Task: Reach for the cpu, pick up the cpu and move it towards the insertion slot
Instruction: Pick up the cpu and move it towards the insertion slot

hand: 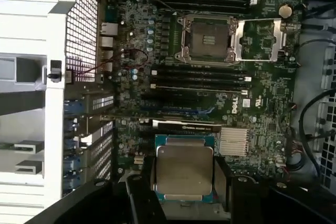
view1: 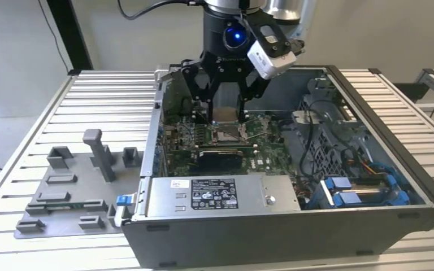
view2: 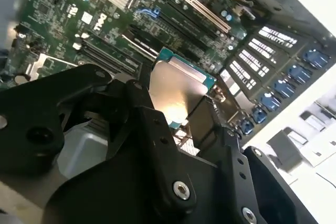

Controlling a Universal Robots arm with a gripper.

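In the exterior view my hand [view1: 226, 116] hangs inside the open computer case [view1: 368, 186], just above the insertion slot [view1: 228, 134]. In the second wrist view my fingers [view2: 157, 129] are clamped on opposite edges of the cpu [view2: 176, 90]. It looks light, stiff and fragile; the edges seem the right hold. In the first wrist view it sits over the green board [hand: 131, 108], apart from the slot

You see a pale plain wall [view1: 126, 39] behind a ribbed metal table [view1: 104, 101], a black post [view1: 70, 34] standing at the exterior view's left, and light grey floor [view1: 6, 141] beside it.
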